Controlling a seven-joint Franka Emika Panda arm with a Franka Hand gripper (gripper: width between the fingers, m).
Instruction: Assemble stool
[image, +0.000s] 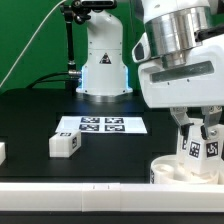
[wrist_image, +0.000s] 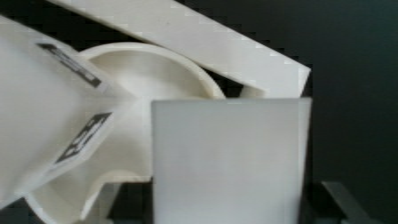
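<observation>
Wrist view: held leg (wrist_image: 231, 160) filled the centre, with the jaws partly closed and clamped on its sides.
End effector: gripper (image: 197, 130) kept that leg upright in seat (image: 180, 172), likely screwing it in.
Seat place: near table edge, by border rail (image: 70, 190), exterior view's right.
Loose part: spare leg (image: 64, 145) lay beside marker board (image: 100, 125).
Surface: black table (image: 30, 115), green backdrop.
</observation>
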